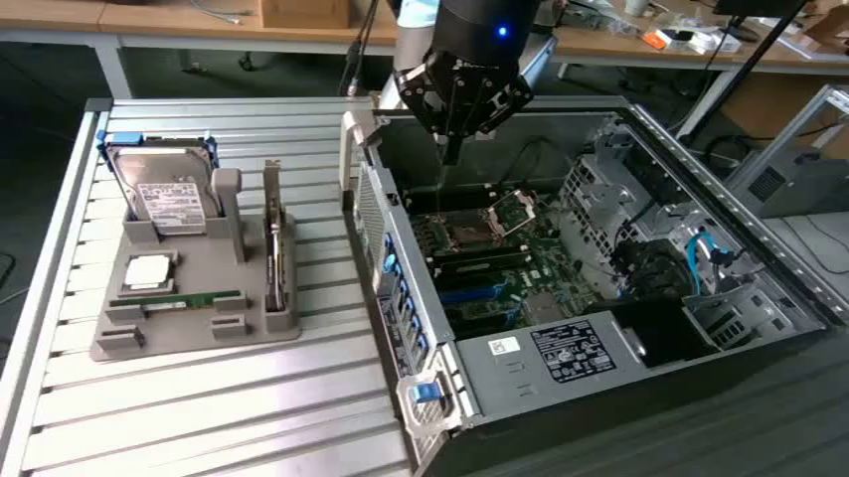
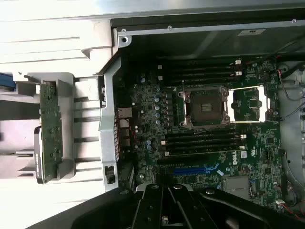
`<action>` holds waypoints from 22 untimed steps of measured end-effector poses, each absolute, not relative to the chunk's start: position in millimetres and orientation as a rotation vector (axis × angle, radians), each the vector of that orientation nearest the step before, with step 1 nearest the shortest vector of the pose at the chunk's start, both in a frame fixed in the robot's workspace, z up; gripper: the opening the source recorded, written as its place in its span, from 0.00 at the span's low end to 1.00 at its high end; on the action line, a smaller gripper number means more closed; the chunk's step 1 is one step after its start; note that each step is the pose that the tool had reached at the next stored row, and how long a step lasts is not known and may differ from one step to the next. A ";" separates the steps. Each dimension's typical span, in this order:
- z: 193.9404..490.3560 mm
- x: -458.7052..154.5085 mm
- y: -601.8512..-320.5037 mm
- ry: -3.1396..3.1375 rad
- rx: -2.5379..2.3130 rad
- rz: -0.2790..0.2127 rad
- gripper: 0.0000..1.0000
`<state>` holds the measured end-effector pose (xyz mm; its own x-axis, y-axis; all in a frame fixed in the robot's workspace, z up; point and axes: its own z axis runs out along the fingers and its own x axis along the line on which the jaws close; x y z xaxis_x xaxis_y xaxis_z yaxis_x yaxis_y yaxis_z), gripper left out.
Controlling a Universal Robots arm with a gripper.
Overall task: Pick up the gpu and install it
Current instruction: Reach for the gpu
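Fingers [image 1: 451, 145] shut, empty, above open computer case [image 1: 743, 234]; gpu [image 1: 274, 243] stands upright in grey holder [image 1: 186, 336] on slatted surface [image 1: 199, 417], well apart

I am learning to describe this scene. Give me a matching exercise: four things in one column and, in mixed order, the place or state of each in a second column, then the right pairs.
Things
1. boxy silver hard drive with white label
2. gpu, a thin dark circuit card
3. slim green memory stick
4. black robot hand

Places or states
A. shut, above the open computer case
B. lying flat in the grey plastic holder
C. on edge, along the holder's side nearest the case
D. upright, label showing, at one end of the holder

Pairs: 1-D, 2-C, 3-B, 4-A
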<state>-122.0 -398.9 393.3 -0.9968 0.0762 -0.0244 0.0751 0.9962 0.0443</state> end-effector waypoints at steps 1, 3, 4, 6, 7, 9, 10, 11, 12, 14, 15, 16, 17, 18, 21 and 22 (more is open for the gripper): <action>393.3 -122.0 -398.9 3.112 0.118 0.068 0.11; 393.3 -122.0 -398.9 3.112 0.118 0.068 0.11; 393.3 -122.0 -398.9 3.113 0.118 0.068 0.11; 393.3 -122.0 -398.9 3.112 0.118 0.068 0.11; 393.3 -122.3 -398.9 3.113 0.118 0.068 0.11; 393.3 -122.6 -398.9 3.113 0.118 0.068 0.11; 393.3 -122.7 -398.9 3.112 0.118 0.068 0.11; 393.3 -122.9 -398.9 3.113 0.118 0.068 0.11; 393.3 -123.1 -398.9 3.112 0.118 0.068 0.11; 393.3 -123.4 -398.9 3.113 0.118 0.068 0.11; 393.3 -123.7 -398.9 3.112 0.118 0.068 0.11; 393.3 -123.9 -398.9 3.112 0.118 0.068 0.11; 393.3 -124.1 -398.9 3.112 0.118 0.068 0.11; 393.3 -124.4 -398.9 3.112 0.118 0.068 0.11; 393.3 -125.9 -398.9 3.112 0.118 0.068 0.11; 393.3 -126.5 -398.9 3.113 0.118 0.068 0.11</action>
